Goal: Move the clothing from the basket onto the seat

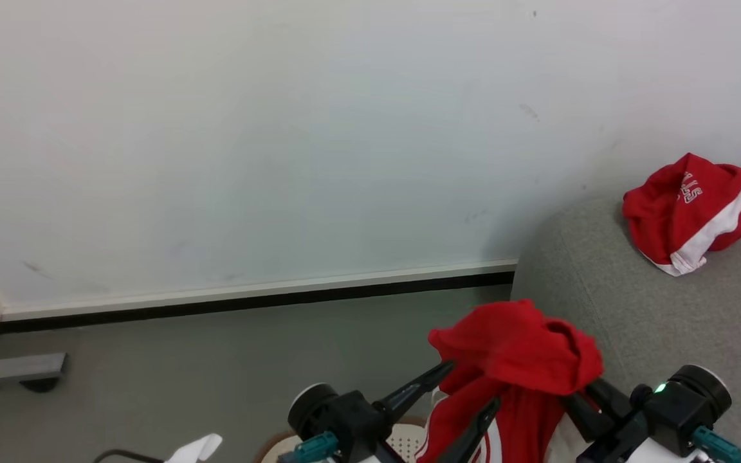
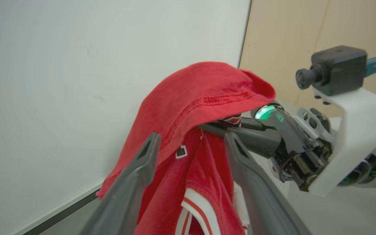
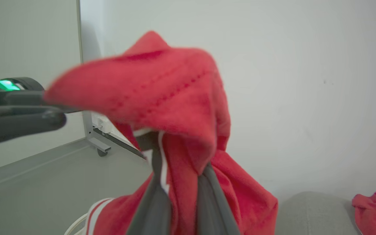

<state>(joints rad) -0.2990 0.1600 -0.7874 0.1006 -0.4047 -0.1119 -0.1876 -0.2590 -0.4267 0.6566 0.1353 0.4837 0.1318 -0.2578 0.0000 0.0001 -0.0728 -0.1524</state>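
Garment in hand: bright red soft fabric piece with white stripes (image 1: 518, 350), bunched, hanging above the basket, lower part trailing down toward it.
Right pincer (image 1: 588, 391): narrowed onto a fold of that red fabric, holding it, cloth draped over the fingers.
Left pincer (image 1: 473, 384): spread wide; in left wrist view, fabric hanging behind and between the fingers, not pinched.
Basket: cream-white perforated plastic laundry basket with brown rim (image 1: 406, 442), at the bottom edge of head view, beneath the garment.
Seat: large grey coarse-woven sofa (image 1: 666, 334), to the right, near the basket.
Already on seat: second red garment with white trim (image 1: 692, 212), crumpled on the sofa, well apart from the held one.
Step in hand (judged): carry to the sofa by the right arm alone.
Doing it well: left fingers drawn back clear of the drape first, else snag likely; lift until trailing hem clears the basket rim; swing right over the sofa; open only with cloth resting on the cushion, away from the rounded edge.
Risk: pinch on one fold only; slip possible under a quick swing.
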